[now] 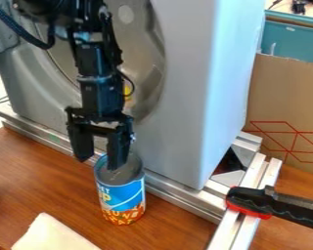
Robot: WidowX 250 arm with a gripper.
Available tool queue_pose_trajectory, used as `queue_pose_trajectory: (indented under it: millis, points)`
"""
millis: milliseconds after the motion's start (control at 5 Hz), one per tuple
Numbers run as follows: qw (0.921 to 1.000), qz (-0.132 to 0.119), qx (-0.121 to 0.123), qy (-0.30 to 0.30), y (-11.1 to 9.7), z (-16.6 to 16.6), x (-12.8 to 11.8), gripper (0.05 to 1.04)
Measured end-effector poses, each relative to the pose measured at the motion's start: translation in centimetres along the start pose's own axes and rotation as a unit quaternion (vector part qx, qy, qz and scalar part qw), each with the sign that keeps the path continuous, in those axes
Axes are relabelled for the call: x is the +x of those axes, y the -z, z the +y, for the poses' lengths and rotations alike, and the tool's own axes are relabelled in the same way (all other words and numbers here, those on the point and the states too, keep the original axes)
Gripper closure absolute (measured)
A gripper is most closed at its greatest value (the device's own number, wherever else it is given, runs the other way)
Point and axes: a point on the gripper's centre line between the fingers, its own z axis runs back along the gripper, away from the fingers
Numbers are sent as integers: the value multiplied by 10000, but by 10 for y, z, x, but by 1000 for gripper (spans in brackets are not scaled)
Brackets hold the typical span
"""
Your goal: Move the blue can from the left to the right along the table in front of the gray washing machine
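Note:
The black gripper (100,162) hangs down at the left of centre, open, its two fingers well apart with nothing visible between them. Below it a blue can with orange patterning near its base (122,200) stands upright on the wooden table, its top open. One finger overlaps the can's mouth; whether it dips inside or hangs just above cannot be told. The other finger is outside the rim, to the left.
A large grey appliance panel (185,97) rises behind the can, with metal rails (169,189) along its base. A black and red clamp (251,202) juts in at right. Cardboard (286,107) stands behind. A white item (55,235) lies at the front left.

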Motion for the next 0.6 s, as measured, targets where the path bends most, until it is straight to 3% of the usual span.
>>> queue_pose_trajectory:
  millis: [200,400,600]
  points:
    - [9963,-291,811,40,-20,11,-5,84]
    - [9783,-678,1917,404,-40,16,-18,84]
    - [9747,-857,1955,664,-53,21,-31,84]
